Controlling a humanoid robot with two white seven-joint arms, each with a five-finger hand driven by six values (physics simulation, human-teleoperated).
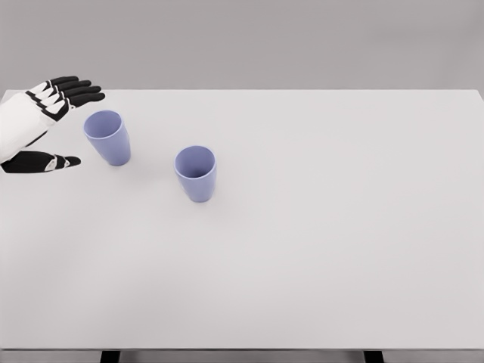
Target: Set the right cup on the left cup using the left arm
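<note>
No text, label, brand, number or sign can be read anywhere in this view. The two cups [107,137] [196,173], the tabletop [340,227] and the left hand [41,121] bear no markings.

Sim test bench, not a real room: plain white table [318,249] w/ dark legs just showing at its near edge, flat grey backdrop [265,38] behind its far edge. No furniture, walls or clutter detail; even, render-like lighting.
</note>
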